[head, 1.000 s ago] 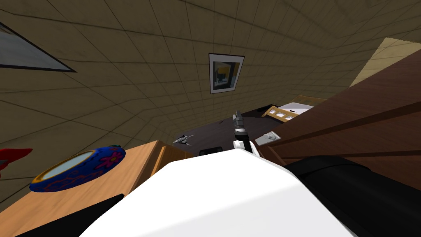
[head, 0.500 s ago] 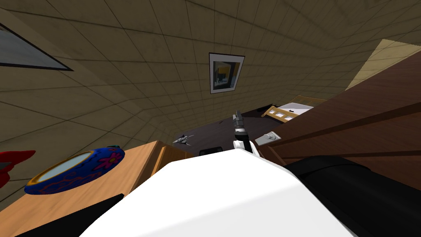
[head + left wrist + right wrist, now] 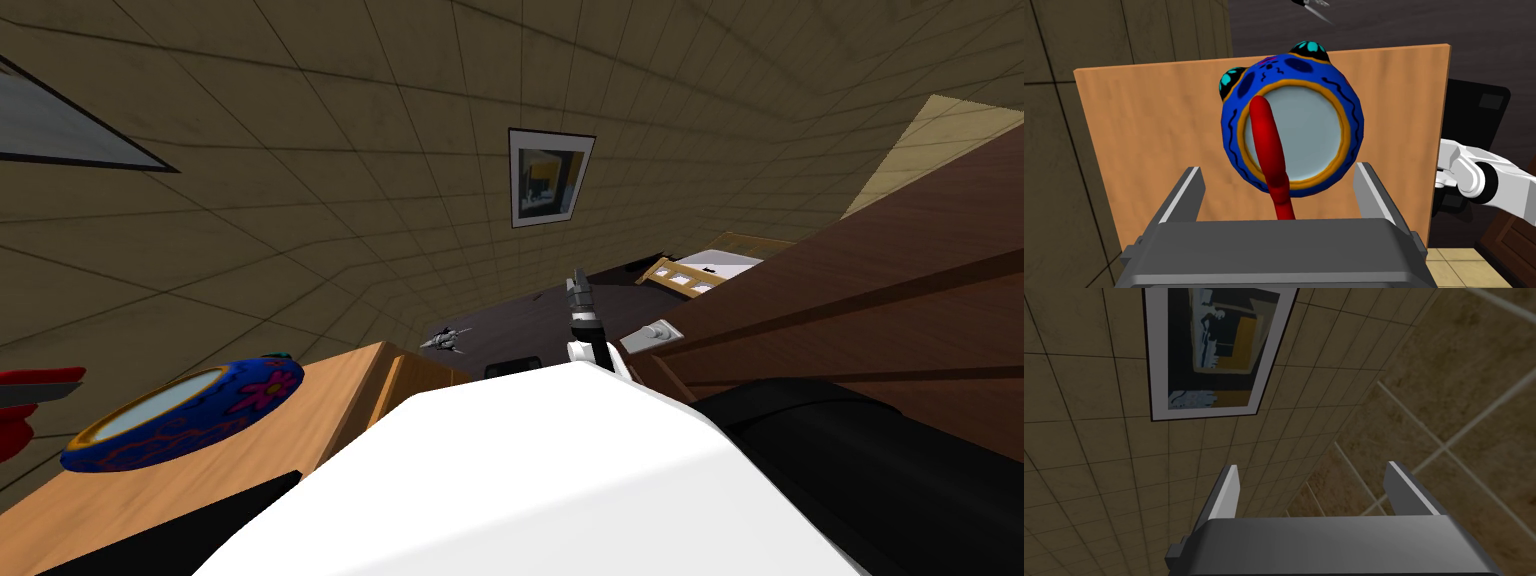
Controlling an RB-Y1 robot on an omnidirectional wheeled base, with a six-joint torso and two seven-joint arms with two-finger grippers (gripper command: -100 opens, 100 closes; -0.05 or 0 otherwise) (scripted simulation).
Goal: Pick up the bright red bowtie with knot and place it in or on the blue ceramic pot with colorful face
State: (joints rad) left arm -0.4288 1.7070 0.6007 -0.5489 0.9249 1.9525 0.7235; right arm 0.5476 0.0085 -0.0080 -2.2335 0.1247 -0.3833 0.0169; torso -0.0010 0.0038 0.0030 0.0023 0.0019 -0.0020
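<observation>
Bowtie look: the bright red bowtie with knot (image 3: 1269, 145) faces my left wrist camera edge-on. I see a narrow, glossy red strip, rounded at its far end and pinched thinner toward the gripper body.
Bowtie place: it sits in the gap between the fingers (image 3: 1186, 192) of my left gripper (image 3: 1278, 170), apart from both. Its far end lies across the pot's mouth, close to one side of the rim. I cannot tell whether it touches the pot. In the head view it shows as red lobes (image 3: 25, 415) at the far left, beside the pot.
Left gripper: released, with the fingers standing wide on either side of the bowtie, over the pot.
Pot: the round blue ceramic pot (image 3: 1234, 115) has an orange ring around its mouth, a pale grey inside, dark squiggles and two turquoise bumps. A pink flower shows on its wall (image 3: 250, 390).
Table: the pot stands upright on a light wooden tabletop (image 3: 1149, 140).
Right gripper: released (image 3: 1314, 470), with the fingers apart, raised ahead of me (image 3: 578, 283) and well away from the tabletop.
</observation>
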